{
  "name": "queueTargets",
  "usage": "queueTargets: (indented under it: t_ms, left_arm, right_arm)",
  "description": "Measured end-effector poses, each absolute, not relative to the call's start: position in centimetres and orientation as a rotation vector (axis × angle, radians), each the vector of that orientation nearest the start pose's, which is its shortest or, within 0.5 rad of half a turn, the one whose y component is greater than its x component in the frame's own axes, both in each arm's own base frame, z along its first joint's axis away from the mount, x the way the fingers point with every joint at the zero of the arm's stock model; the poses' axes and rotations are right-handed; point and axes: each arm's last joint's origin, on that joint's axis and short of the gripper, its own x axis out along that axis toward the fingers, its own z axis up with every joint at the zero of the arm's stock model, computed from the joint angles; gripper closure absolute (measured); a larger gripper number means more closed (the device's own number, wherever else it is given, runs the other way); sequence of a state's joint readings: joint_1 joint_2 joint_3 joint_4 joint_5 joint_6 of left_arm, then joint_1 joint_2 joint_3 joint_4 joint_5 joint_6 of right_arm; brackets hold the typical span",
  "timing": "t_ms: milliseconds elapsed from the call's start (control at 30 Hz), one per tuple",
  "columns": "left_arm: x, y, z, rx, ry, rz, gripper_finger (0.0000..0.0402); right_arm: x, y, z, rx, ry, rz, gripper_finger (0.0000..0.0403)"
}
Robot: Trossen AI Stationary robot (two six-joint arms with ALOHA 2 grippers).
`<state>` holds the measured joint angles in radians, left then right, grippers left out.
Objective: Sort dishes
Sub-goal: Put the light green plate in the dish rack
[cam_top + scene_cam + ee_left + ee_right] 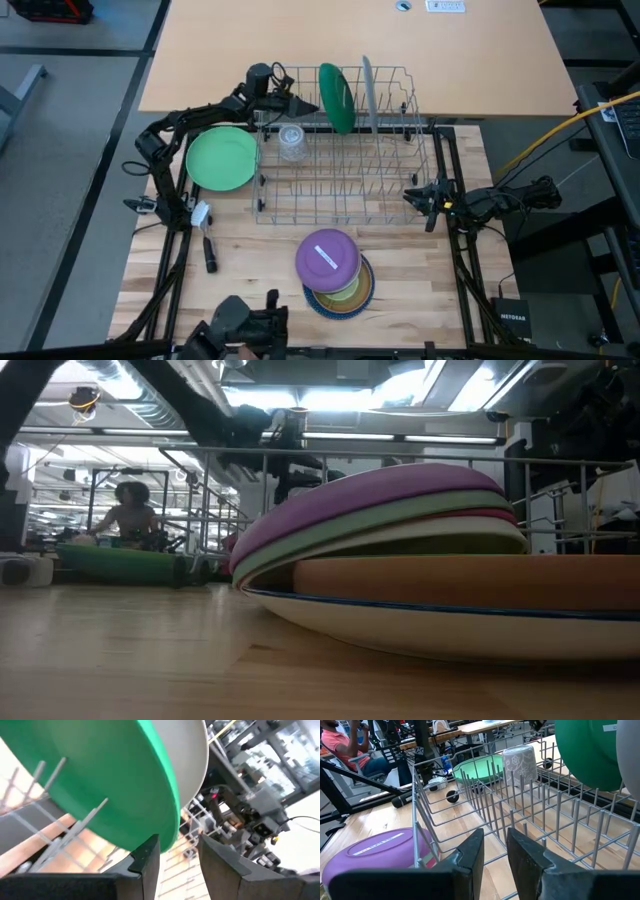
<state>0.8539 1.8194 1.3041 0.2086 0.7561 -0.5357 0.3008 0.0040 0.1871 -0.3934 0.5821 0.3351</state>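
Observation:
A dark green plate (337, 97) (100, 765) stands on edge between the tines of the wire dish rack (340, 190), with a grey plate (367, 92) (192, 755) upright just to its right. My left gripper (308, 106) (179, 842) is open at the green plate's left rim, roughly level. A pale green plate (222, 158) lies flat on the table left of the rack. A stack of dishes topped by an upturned purple bowl (328, 258) (370, 500) sits near the front edge. My right gripper (410, 195) (495, 837) waits open at the rack's right side. My left gripper comes at the green plate level from the table's left. The plate's rim (167, 832) runs down right beside one fingertip (150, 847), with bare table showing between the rim and the other finger. I cannot tell whether that fingertip touches the rim.
A clear patterned glass (291, 142) (520, 765) stands upside down in the rack's left part. A black pen-like tool (210, 255) and a small white object (200, 213) lie on the table's left. People (130, 510) sit in the room beyond.

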Motion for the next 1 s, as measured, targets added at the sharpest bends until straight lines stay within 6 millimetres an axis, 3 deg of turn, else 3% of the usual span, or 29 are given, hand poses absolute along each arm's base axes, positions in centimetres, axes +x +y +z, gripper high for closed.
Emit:
queueTargets:
  t_ms: [167,300,567,800,1000]
  left_arm:
    - [25.9,28.8,28.8,-0.721,0.251,0.19,0.0276]
    - [23.5,26.7,30.9,-0.684,0.342,0.218,0.0276]
    - [19.4,18.9,34.2,-0.577,0.667,0.437,0.0276]
    - [19.0,12.9,34.2,-0.546,0.914,0.567,0.0276]
    - [20.0,10.0,31.3,-0.491,1.107,0.532,0.0276]
  right_arm:
    - [7.7,0.7,18.9,0.242,0.141,-0.309,0.0315]
    - [7.7,0.7,18.9,0.242,0.141,-0.309,0.0315]
    - [7.7,0.7,18.9,0.242,0.14,-0.312,0.0315]
    - [7.7,0.7,18.9,0.249,0.136,-0.321,0.0315]
    - [7.7,0.7,18.9,0.304,0.128,-0.324,0.0315]
